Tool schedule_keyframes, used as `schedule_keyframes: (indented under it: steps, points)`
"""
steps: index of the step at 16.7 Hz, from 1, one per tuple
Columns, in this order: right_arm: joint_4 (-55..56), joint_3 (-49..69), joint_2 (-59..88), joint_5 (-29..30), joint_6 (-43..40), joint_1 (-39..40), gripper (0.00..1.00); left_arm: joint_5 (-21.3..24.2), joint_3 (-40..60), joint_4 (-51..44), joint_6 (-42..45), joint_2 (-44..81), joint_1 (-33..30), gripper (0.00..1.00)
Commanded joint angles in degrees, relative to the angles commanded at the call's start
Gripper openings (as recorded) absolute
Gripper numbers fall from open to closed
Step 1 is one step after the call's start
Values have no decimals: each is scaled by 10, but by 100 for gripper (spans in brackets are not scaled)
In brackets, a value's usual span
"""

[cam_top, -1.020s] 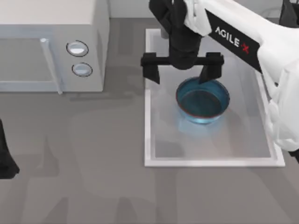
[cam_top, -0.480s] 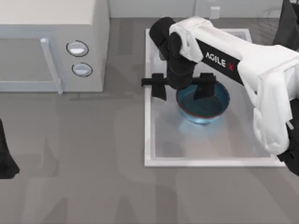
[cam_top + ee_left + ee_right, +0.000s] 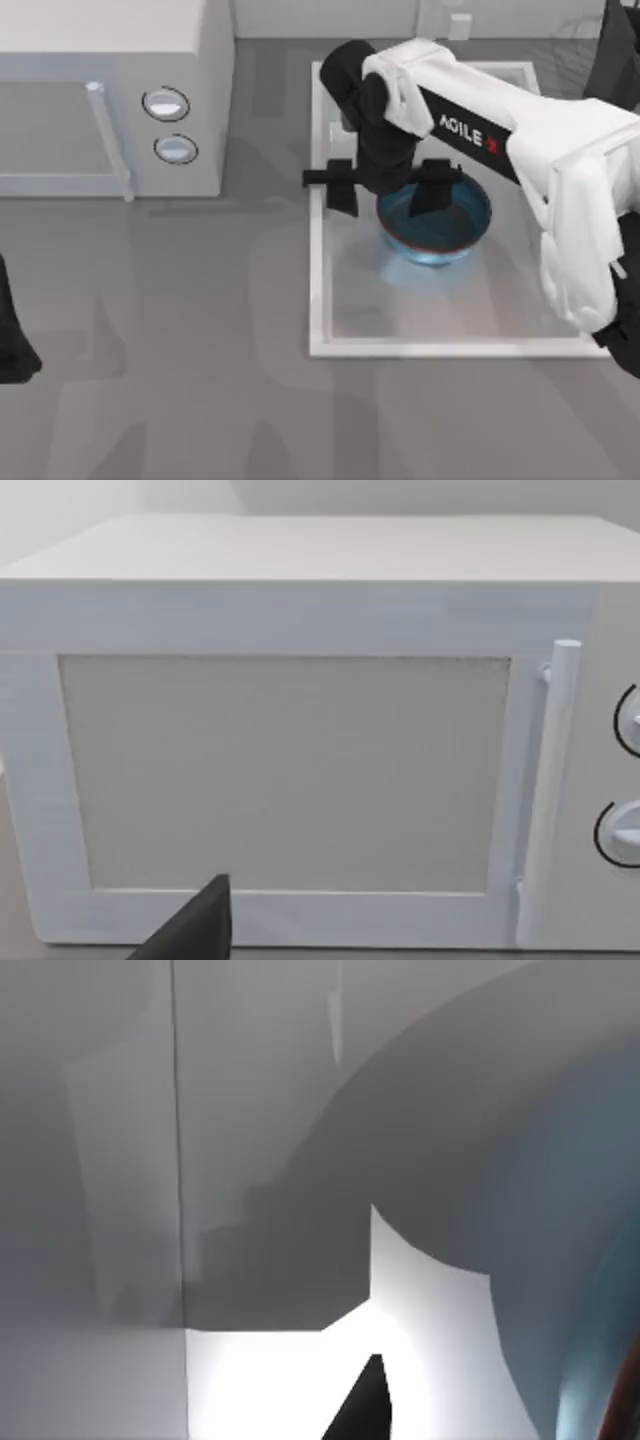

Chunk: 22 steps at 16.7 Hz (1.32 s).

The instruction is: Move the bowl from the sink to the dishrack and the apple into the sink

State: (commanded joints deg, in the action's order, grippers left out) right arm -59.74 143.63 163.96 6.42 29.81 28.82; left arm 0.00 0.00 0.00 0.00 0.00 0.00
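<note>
While the bowl [image 3: 435,222] sits in the sink [image 3: 318,300], the right claw [image 3: 388,186] straddles its left rim, spread wide: one finger inside, one outside toward the sink wall. Since half a second ago it has barely shifted; a second ago it hung higher. The left claw [image 3: 12,340] idles at the counter's left edge; I cannot tell its state.

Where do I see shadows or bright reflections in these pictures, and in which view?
Top view: the right gripper and its arm cast a soft grey shadow on the sink floor, and a pale blue glow lies under the bowl. Right wrist view: a bright white patch beside dark shadow. Left wrist view: the microwave is evenly lit.
</note>
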Motion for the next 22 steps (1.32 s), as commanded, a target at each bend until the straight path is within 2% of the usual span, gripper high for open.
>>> schedule_keyframes:
  steps: [9,22]
  points:
    - [0,0,0,0,0,0,2,0,0,0,0,0,0,100]
    - [-19,-25,-42,3,16,19,0,0,0,0,0,0,0,100]
